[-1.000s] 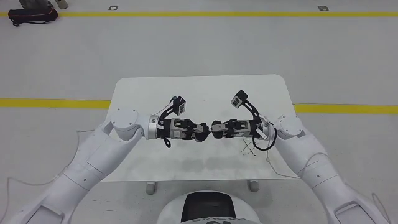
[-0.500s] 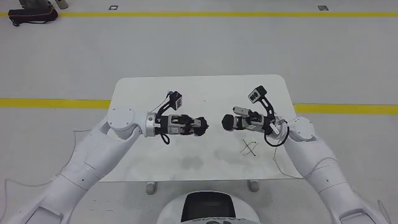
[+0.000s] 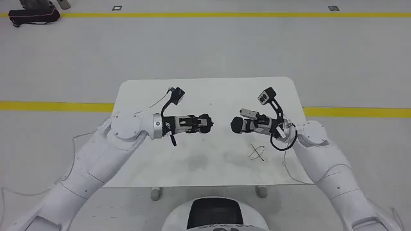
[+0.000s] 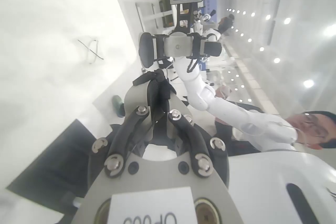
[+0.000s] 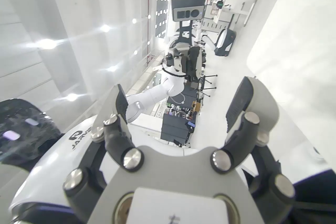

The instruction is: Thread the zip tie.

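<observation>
The white table (image 3: 141, 96) has both arms hanging above its middle, wrists turned toward each other and the claws apart with a gap between them. The left claw (image 4: 155, 86) is pinched right shut, pad on pad, and I can't make out anything caught between them. The right claw (image 5: 181, 99) is spread wide and holds nothing.

The tie (image 3: 257, 153) is in neither claw. It lies flat on the table, below the right forearm and nearer the robot's edge, bent into a crossed loop. I can't tell from here whether its tail is through the head.

The trouble I'd expect starts with that. The tie is thin and flat against a smooth top, so pads coming down on it may skid it away or close on nothing. Where the strands cross, the claw could nip both and drag the loop out of shape. The left claw can't take the other end until it opens. And if only one claw gets hold, the free end will likely flop about, so lining the tail up with the small head looks easy to miss.
</observation>
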Motion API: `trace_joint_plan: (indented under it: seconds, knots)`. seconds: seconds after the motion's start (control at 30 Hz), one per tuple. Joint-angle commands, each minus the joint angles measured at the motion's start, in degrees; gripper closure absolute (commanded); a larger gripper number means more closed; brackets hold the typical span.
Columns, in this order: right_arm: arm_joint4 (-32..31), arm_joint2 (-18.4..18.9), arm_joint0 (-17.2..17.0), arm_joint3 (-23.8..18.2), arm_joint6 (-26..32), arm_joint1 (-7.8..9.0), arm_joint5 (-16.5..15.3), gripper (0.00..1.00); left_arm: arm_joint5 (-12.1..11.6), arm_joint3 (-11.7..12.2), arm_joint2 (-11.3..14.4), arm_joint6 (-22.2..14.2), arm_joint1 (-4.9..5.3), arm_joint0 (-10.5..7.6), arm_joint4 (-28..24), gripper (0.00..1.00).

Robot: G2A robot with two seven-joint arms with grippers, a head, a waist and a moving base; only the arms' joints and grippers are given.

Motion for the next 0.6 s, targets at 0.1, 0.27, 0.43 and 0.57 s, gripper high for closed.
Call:
trace_joint_plan:
  seconds: [0.1,0.27,0.43,0.57]
  knots:
    - [-7.4,2.5,-1.1,-1.2,-4.5,0.84,0.1,0.00,-0.7,-2.8,-1.1,1.4,0.67,1.44,5.7,1.00]
    - [-19.5,4.2,-2.5,-3.6,-10.2,1.86,1.8,0.00,-0.7,-4.0,-1.6,2.4,0.94,2.57,7.4,1.00]
    - [-19.5,4.2,-2.5,-3.6,-10.2,1.86,1.8,0.00,-1.3,-3.9,-1.9,3.2,0.94,3.03,6.6,1.00]
    - [-19.5,4.2,-2.5,-3.6,-10.2,1.86,1.8,0.00,-1.3,-3.9,-1.9,3.2,0.94,3.03,6.6,1.00]
